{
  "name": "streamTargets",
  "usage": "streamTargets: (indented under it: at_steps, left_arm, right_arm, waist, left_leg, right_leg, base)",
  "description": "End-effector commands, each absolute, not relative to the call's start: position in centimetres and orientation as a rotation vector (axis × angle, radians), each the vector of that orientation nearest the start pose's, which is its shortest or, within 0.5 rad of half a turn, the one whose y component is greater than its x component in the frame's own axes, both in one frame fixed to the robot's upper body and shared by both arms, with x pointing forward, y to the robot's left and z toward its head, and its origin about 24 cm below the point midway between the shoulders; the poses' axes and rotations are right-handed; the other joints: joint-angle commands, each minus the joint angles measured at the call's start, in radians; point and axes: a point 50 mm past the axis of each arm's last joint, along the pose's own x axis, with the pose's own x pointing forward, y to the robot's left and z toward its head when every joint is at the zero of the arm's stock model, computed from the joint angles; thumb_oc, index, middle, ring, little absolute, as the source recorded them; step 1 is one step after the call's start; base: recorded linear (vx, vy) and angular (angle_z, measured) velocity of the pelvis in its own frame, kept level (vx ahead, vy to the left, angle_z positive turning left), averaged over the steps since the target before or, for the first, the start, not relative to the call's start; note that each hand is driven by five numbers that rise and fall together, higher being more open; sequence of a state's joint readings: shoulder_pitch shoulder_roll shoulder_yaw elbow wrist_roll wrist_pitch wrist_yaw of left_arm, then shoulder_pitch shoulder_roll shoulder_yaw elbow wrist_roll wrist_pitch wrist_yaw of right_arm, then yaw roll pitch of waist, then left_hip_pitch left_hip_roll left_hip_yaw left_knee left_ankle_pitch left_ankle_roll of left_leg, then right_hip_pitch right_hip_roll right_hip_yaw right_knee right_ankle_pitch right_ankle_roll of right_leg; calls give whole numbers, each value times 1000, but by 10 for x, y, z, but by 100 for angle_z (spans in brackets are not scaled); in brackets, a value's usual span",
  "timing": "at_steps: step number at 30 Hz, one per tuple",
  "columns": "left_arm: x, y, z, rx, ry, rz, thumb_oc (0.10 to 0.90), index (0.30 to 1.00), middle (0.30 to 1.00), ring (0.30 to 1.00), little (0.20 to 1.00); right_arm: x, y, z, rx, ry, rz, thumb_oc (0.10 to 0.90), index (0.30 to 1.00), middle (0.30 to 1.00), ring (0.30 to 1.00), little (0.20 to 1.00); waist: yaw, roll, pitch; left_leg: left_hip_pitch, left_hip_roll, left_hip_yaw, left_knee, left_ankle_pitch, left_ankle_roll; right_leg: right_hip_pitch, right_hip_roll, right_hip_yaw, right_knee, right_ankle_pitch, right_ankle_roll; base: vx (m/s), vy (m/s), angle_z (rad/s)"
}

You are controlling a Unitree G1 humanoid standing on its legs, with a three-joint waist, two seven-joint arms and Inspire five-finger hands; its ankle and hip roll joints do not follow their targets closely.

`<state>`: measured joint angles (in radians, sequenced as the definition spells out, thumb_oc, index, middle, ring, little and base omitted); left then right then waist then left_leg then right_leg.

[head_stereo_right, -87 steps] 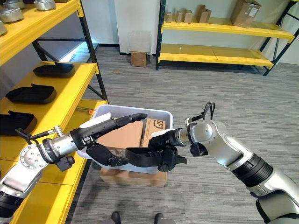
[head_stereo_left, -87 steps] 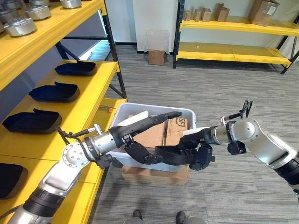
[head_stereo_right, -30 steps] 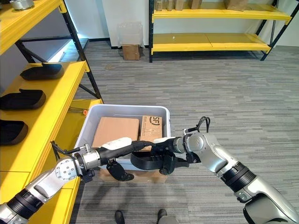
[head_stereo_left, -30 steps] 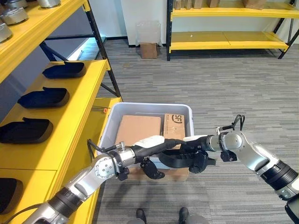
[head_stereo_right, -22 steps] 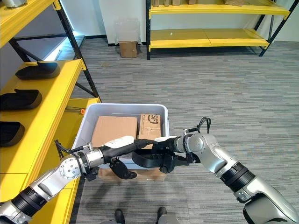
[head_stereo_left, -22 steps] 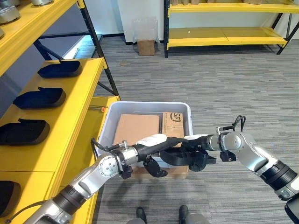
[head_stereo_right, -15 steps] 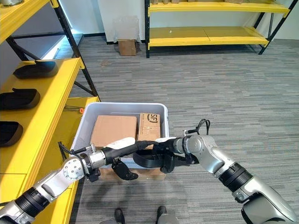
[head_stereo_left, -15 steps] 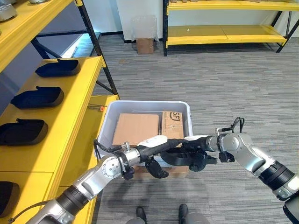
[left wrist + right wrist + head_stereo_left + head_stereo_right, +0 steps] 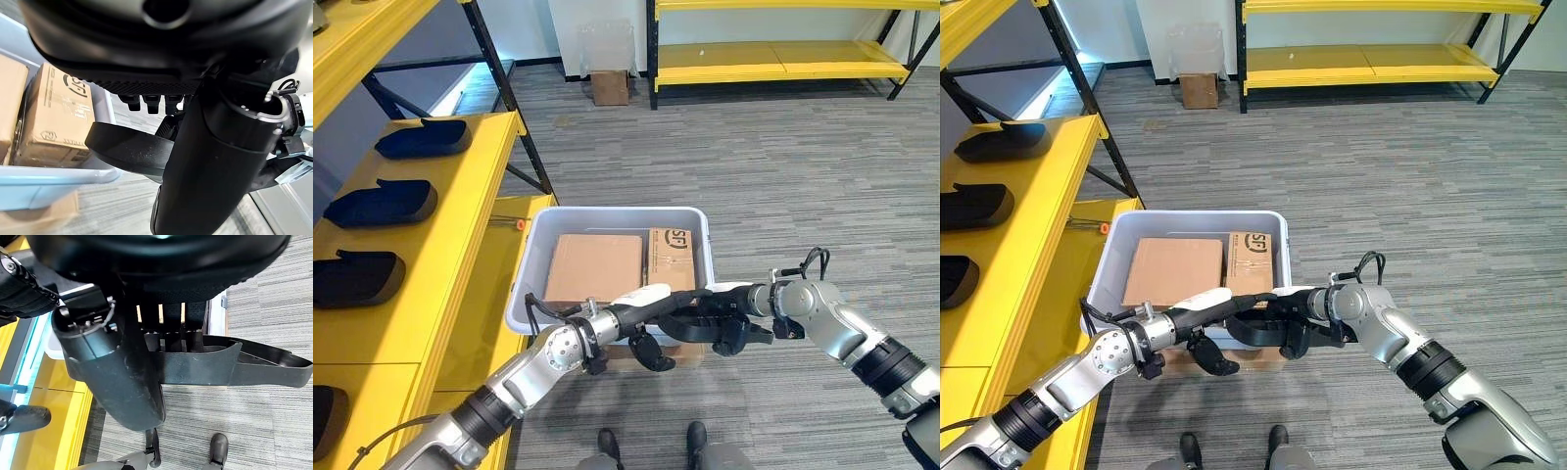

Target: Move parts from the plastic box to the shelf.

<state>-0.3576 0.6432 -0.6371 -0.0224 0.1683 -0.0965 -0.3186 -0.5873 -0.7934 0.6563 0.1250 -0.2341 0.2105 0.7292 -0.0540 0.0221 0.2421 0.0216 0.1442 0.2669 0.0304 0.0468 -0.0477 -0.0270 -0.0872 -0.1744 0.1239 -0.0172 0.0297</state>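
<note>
A long black moulded part hangs between my two hands, just in front of the near wall of the grey plastic box. My right hand is curled round one end of the part. My left hand lays straight fingers over the other end, with its thumb hanging below. Two cardboard cartons lie in the box.
The yellow shelf runs along my left and holds several matching black parts. The plastic box rests on a flat carton. Another yellow rack and a small carton stand far across the grey carpet.
Both hands have come down and towards me with the part, from over the box to in front of its near wall. The camera has shifted too.
</note>
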Motion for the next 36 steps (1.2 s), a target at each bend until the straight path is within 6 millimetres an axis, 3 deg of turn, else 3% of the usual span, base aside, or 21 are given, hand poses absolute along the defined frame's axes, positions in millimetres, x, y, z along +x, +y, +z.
streamTargets:
  at_steps: [1, 4, 5, 7, 8, 25, 36]
  left_arm:
    - [270, 63, 98, 905, -339, -1002, 900, 1000, 1000, 1000, 1000]
    - [269, 58, 98, 901, -352, -1011, 900, 1000, 1000, 1000, 1000]
    - [269, 56, 98, 898, -354, -1011, 698, 717, 717, 717, 717]
    - [270, 55, 99, 889, -353, -1008, 533, 487, 487, 487, 487]
    - [270, 54, 100, 882, -353, -998, 400, 300, 300, 300, 300]
    - [269, 51, 97, 832, -370, -961, 400, 300, 300, 300, 300]
    - [268, 48, 98, 821, -388, -964, 400, 300, 300, 300, 300]
  right_arm:
    - [312, -95, 171, -1279, -148, 1039, 400, 300, 300, 300, 300]
    - [311, -92, 172, -1269, -154, 1045, 400, 300, 300, 300, 300]
    - [311, -91, 171, -1262, -158, 1046, 400, 300, 300, 300, 300]
    - [310, -90, 173, -1260, -167, 1043, 400, 300, 300, 300, 300]
    - [310, -89, 173, -1248, -173, 1039, 400, 300, 300, 300, 300]
    - [315, -89, 175, -1086, -234, 937, 400, 300, 300, 300, 300]
    - [318, -92, 178, -1100, -275, 871, 400, 300, 300, 300, 300]
  waist:
    - [-14, -4, -43]
    - [-18, -6, -47]
    - [-18, -7, -47]
    - [-20, -7, -47]
    - [-20, -7, -47]
    - [-20, -10, -54]
    - [-26, -5, -52]
  left_leg:
    - [-92, 103, -95, -29, 48, -69]
    - [-90, 104, -93, -30, 47, -70]
    - [-89, 105, -93, -29, 47, -69]
    - [-90, 105, -93, -28, 47, -70]
    - [-90, 105, -93, -28, 47, -70]
    - [-87, 103, -94, -28, 43, -67]
    - [-86, 103, -90, -32, 44, -68]
  right_leg:
    - [53, -71, -41, 96, -138, 39]
    - [53, -70, -38, 95, -137, 39]
    - [53, -70, -36, 95, -138, 38]
    - [53, -70, -35, 97, -138, 38]
    - [53, -70, -34, 99, -139, 37]
    - [60, -66, -34, 95, -141, 35]
    - [60, -65, -31, 88, -137, 37]
  base:
    - [0, 0, 0]
    - [0, 0, 0]
    - [0, 0, 0]
    - [0, 0, 0]
    - [0, 0, 0]
    - [0, 0, 0]
    - [-4, 6, 0]
